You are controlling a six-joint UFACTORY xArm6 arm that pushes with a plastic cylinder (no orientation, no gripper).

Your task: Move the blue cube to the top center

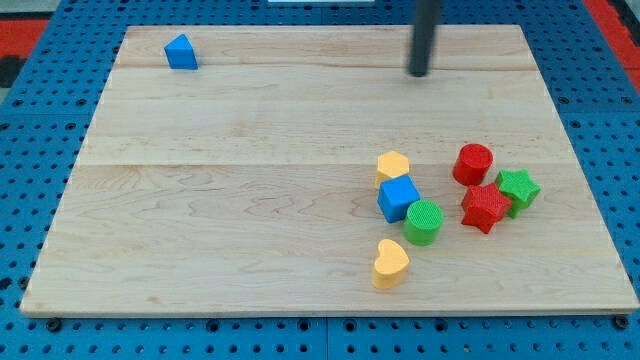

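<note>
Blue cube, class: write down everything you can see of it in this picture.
The blue cube is a small, matte, plastic-looking block, sitting flat, turned corner-on, right of the wooden board's centre. It appears to touch a yellow block above and a green cylinder at its lower right. My tip is well above it, near the view's top, not touching.

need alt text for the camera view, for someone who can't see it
My tip sits near the top of a wooden board, far from the blue cube, which is packed among a yellow block, green cylinder and yellow heart. Red and green blocks lie right; a blue block sits top left.
</note>
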